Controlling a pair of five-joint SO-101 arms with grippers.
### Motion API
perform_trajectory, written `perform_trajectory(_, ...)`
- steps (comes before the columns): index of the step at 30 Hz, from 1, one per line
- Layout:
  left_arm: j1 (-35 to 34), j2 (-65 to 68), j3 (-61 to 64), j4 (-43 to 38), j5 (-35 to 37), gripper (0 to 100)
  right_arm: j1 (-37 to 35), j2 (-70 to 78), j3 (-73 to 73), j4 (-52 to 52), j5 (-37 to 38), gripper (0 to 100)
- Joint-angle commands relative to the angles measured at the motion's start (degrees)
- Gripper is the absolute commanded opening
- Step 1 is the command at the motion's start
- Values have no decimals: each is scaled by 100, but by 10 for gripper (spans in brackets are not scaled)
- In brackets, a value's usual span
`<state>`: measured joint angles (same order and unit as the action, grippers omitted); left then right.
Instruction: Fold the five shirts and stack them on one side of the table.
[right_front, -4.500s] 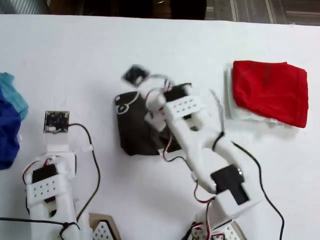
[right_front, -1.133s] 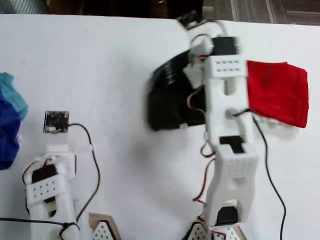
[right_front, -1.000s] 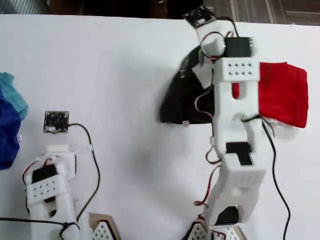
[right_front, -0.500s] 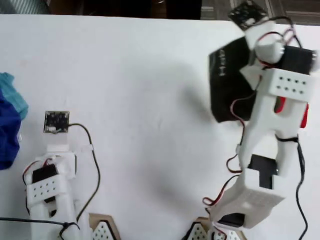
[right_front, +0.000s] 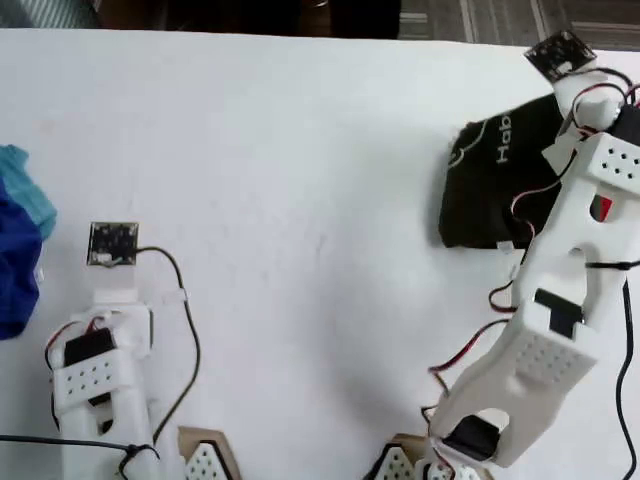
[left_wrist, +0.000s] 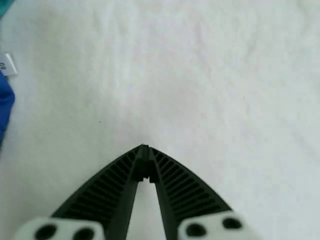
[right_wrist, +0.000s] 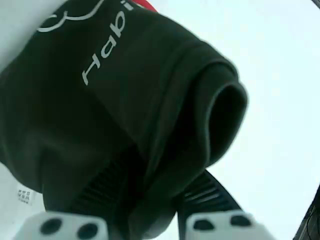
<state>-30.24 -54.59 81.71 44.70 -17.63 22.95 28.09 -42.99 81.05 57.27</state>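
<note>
A folded black shirt (right_front: 495, 185) with white print hangs at the table's far right, covering most of the red shirt (right_front: 600, 208). My right gripper (right_wrist: 150, 190) is shut on a thick fold of the black shirt (right_wrist: 125, 100), and cloth hides its fingertips. A sliver of the red shirt (right_wrist: 142, 4) peeks out past the black one. My left gripper (left_wrist: 144, 150) is shut and holds nothing, over bare white table near the front left. A blue shirt (right_front: 15, 260) and a teal shirt (right_front: 20, 180) lie crumpled at the left edge.
The white table (right_front: 300, 180) is bare across its middle. The blue shirt (left_wrist: 4, 110) and its white tag (left_wrist: 7, 65) lie just beside the left gripper. Cables trail from both arm bases at the front edge.
The right arm has carried the black shirt from the table's middle to the far right, over the red shirt. The left arm has kept still.
</note>
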Motion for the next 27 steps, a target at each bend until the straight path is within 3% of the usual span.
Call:
perform_trajectory(1,9,-88,-13,-88,44,27,251,127,-246,-514,70,21)
perform_trajectory(27,9,-88,-13,-88,44,27,514,3556,-3930,-813,44,25)
